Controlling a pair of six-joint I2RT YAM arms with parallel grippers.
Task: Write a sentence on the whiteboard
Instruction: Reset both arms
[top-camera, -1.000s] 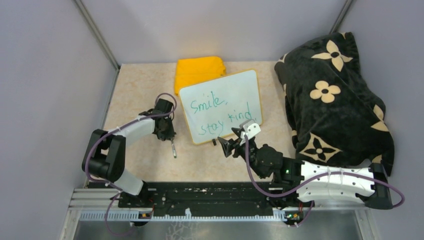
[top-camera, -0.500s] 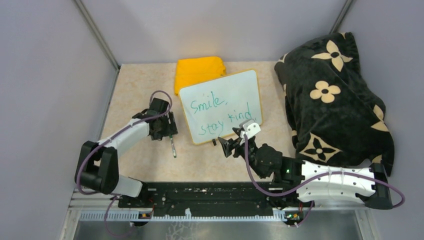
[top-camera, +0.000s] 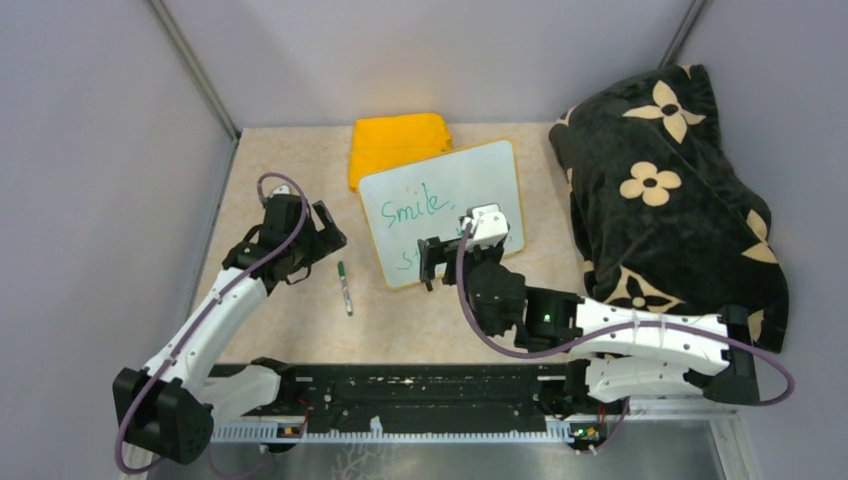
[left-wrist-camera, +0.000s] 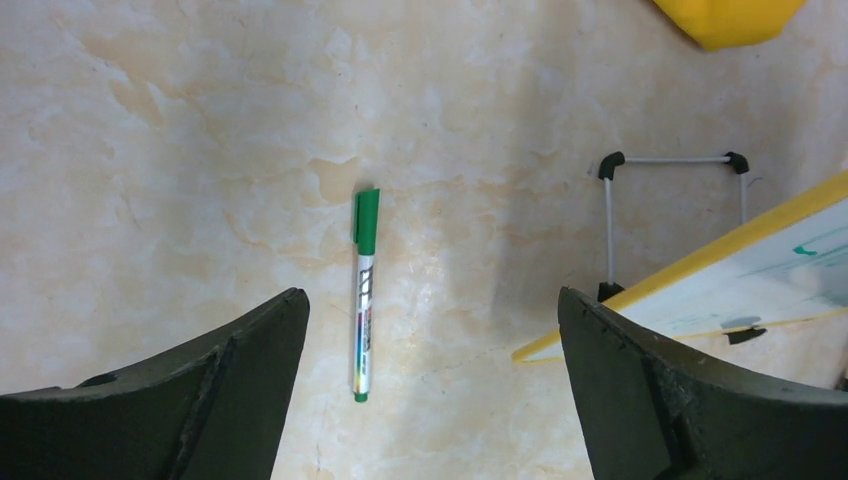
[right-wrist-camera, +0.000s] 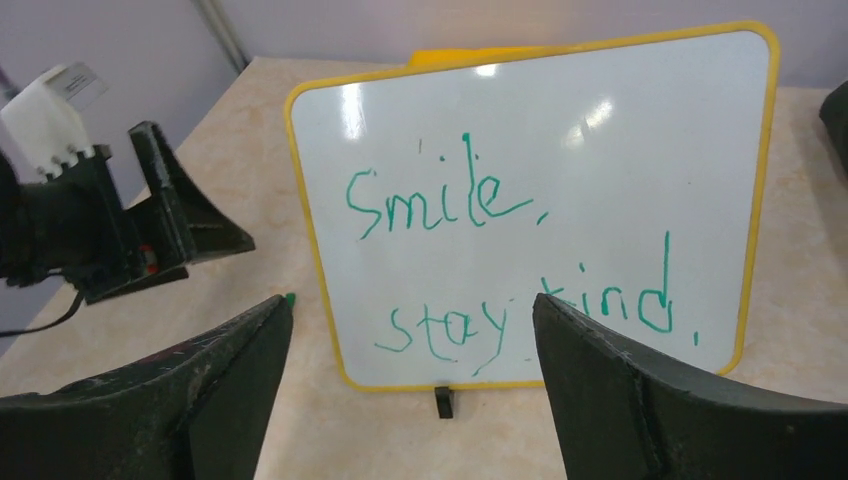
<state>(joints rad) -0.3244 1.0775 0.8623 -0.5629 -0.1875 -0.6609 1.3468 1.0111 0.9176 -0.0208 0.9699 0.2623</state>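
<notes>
The whiteboard (top-camera: 480, 175) stands tilted on the table, yellow-rimmed, and fills the right wrist view (right-wrist-camera: 600, 120). The sentence (right-wrist-camera: 450, 195) reads "Smile, stay kind" in green, in two lines. A green marker (top-camera: 344, 288) lies capped on the table left of the board, also seen in the left wrist view (left-wrist-camera: 363, 293). My left gripper (top-camera: 320, 252) hangs open above it, with nothing between its jaws (left-wrist-camera: 430, 300). My right gripper (top-camera: 462, 250) is open in front of the board's lower edge (right-wrist-camera: 410, 300), covering part of the second line from above.
A folded yellow cloth (top-camera: 397, 140) lies behind the board. A black flowered blanket (top-camera: 665, 190) is heaped along the right side. The board's wire stand (left-wrist-camera: 672, 160) juts out behind it. Grey walls close in left, right and back.
My left gripper opened, let go of the marker and drew back up. My right gripper opened wider and moved forward to the board's lower edge.
</notes>
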